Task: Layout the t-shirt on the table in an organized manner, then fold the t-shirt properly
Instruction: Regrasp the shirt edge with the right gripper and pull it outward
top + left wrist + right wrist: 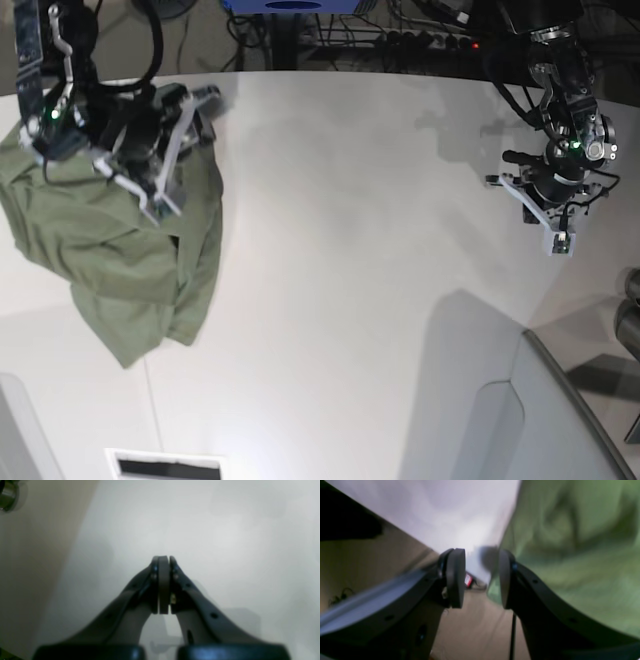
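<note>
The olive-green t-shirt point(120, 270) is lying crumpled in a heap at the left side of the white table point(350, 250), as the base view shows it, partly draping over that side's edge. The right pincer point(481, 578) is hovering just beside the t-shirt's edge, its jaws standing apart with nothing between them. Well apart from the t-shirt, across the table, the left pincer point(164, 585) is hanging over bare tabletop, its jaws pressed together on nothing.
</note>
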`<state>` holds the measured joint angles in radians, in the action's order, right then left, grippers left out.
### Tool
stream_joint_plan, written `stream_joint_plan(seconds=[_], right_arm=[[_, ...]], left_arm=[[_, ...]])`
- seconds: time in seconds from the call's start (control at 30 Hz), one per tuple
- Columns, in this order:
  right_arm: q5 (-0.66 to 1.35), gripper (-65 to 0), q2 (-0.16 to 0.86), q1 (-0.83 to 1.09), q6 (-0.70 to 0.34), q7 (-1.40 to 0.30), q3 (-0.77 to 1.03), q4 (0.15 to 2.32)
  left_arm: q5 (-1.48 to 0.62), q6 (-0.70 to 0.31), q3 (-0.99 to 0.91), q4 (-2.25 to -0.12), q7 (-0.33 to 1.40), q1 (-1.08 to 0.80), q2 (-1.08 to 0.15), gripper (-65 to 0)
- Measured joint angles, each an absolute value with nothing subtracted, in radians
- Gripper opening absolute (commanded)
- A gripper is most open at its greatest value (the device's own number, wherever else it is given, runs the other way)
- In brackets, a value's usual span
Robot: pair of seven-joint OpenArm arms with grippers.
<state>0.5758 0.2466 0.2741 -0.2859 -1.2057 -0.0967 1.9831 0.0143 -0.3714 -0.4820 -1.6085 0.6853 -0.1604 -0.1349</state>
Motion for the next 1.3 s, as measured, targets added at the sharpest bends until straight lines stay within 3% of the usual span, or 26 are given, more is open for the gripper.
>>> stream_joint_plan(seconds=[0.17,0.4,0.5,0.6,0.67,0.77,0.87,0.97,1.0,1.07,1.2,1.3], right_arm=[[0.424,-42.9,0.263,-0.012,-0.287,-1.154,0.009,1.813],[0.155,-42.5,0.269,-0.392,-0.318,-0.886,-0.042,1.069],[0.17,-36.9,0.279,-0.493,-0.397,-0.743,-0.126,0.822],[0.168,-29.6,0.279,-0.571,-0.402,-0.639,-0.18,0.649],[0.163,-25.7,0.28,-0.587,-0.397,-0.607,-0.199,0.594],[0.164,-24.8,0.283,-0.579,-0.398,-0.59,-0.2,0.561],[0.165,-33.8,0.285,-0.571,-0.402,-0.589,-0.196,0.559],[0.169,-59.7,0.285,-0.563,-0.402,-0.588,-0.196,0.559],[0.175,-65.0,0.285,-0.558,-0.402,-0.591,-0.196,0.559],[0.175,-63.0,0.285,-0.556,-0.402,-0.608,-0.196,0.559],[0.175,-65.0,0.302,-0.55,-0.404,-0.653,-0.194,0.655],[0.179,-65.0,0.347,-0.568,-0.405,-0.662,-0.102,0.706]], left_arm=[[0.021,-0.368,-0.423,-1.575,0.688,-0.163,-0.139,-65.0],[0.015,-0.374,-0.385,-1.572,0.687,-0.169,-0.128,-65.0],[0.015,-0.371,-0.39,-1.573,0.683,-0.171,-0.131,-65.0],[0.011,-0.371,-0.386,-1.573,0.683,-0.178,-0.135,-65.0],[0.016,-0.371,-0.39,-1.573,0.686,-0.186,-0.136,-65.0],[0.017,-0.371,-0.39,-1.573,0.685,-0.186,-0.136,-65.0],[0.015,-0.371,-0.389,-1.573,0.682,-0.186,-0.135,-65.0],[0.015,-0.371,-0.389,-1.573,0.685,-0.186,-0.133,-65.0],[0.014,-0.371,-0.389,-1.573,0.685,-0.186,-0.133,-65.0],[0.014,-0.371,-0.389,-1.573,0.685,-0.186,-0.131,-65.0],[0.014,-0.371,-0.39,-1.573,0.684,-0.186,-0.128,-65.0],[0.014,-0.371,-0.389,-1.573,0.685,-0.186,-0.128,-65.0]])
